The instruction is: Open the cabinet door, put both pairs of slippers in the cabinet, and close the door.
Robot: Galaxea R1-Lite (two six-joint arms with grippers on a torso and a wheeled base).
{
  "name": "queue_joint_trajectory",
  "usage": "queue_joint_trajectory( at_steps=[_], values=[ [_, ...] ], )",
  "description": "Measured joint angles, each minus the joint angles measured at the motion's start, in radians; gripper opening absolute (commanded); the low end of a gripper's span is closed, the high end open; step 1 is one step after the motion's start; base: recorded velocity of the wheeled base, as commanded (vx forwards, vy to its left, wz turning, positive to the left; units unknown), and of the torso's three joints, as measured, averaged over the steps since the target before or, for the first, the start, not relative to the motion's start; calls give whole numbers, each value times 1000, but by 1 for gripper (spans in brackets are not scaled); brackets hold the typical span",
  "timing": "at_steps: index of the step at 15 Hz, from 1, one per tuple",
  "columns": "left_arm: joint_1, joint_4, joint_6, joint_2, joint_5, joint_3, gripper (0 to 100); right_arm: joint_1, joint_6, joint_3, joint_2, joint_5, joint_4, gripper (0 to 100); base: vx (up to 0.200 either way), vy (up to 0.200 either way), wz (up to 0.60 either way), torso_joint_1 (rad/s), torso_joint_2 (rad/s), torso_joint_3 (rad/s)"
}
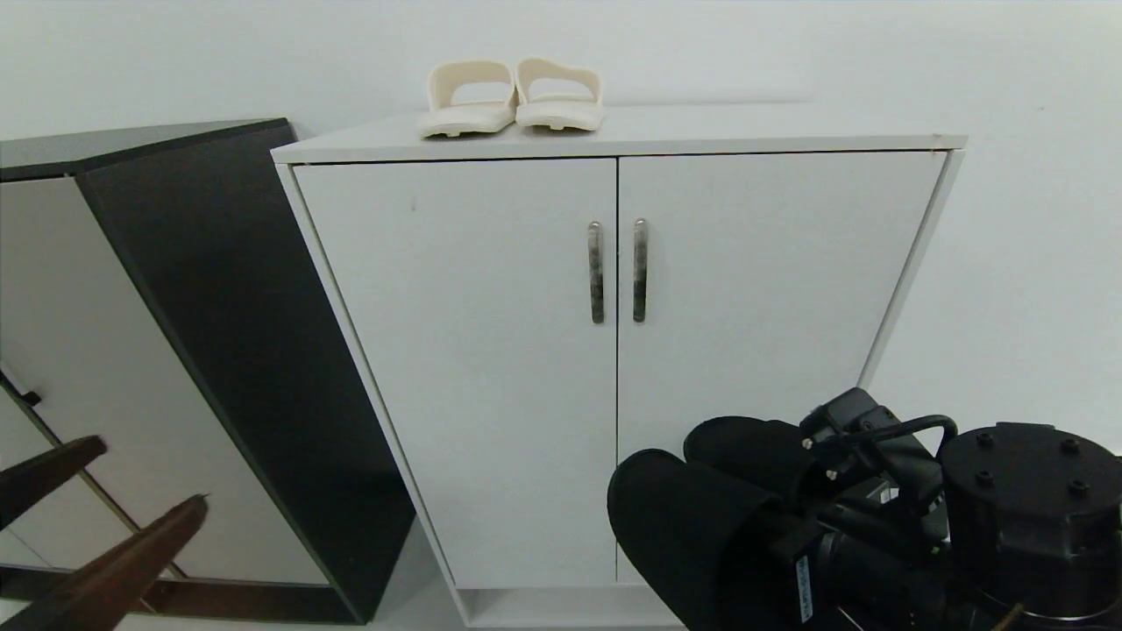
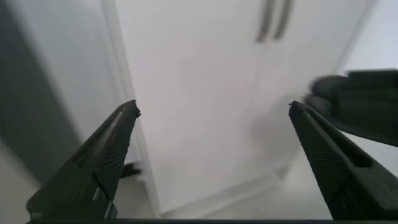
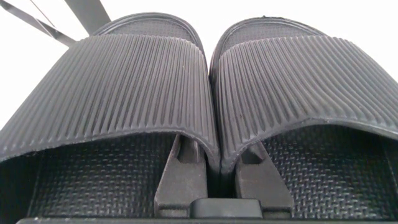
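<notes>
Two jobs: clamp wide-open left gripper [image 2: 214, 110] on left metal handle [image 1: 596, 272]; keep right gripper's [image 3: 219, 177] pinched black ribbed slippers [image 3: 143, 87] clear.

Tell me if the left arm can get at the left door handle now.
Probably yes: the left gripper is open, facing the closed doors, nothing before the left handle; the black slippers sit off to the right.

Cabinet [image 1: 473, 368] white, doors plain; handles [image 1: 596, 272] dull silver with dark smudges. Cream slippers [image 1: 473, 109], unpatterned. Black slippers [image 3: 124, 93]: straps finely ribbed, footbeds cross-hatched. Neighbouring cabinet [image 1: 245, 350]: black side and top, pale front.
</notes>
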Motion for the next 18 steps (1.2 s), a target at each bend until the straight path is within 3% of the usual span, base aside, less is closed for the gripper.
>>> queue_joint_trajectory(
  at_steps=[2,5,8,10,12,15,18],
  values=[
    [-154,-40,0,141,11,-63,100,3,0,0,-6,0,0,0,0,0,0,-1,28,21],
    [-428,-94,-17,351,117,-221,100,6,1,1,-13,0,0,0,0,0,0,0,0,0],
    [-581,-141,-33,574,155,-426,100,10,1,8,-14,34,0,0,0,0,0,0,0,0],
    [-620,-153,-72,703,153,-557,100,20,1,17,-16,48,-1,0,0,0,0,0,0,0],
    [-634,-153,-132,809,86,-681,100,33,1,36,-23,97,0,0,0,0,0,0,0,0],
    [-643,-134,-159,914,30,-803,100,42,-6,43,-37,128,-3,0,0,0,0,0,0,0],
    [-635,-130,-208,986,-87,-865,100,48,-20,56,-41,130,-32,0,0,0,0,0,0,0]
  ],
)
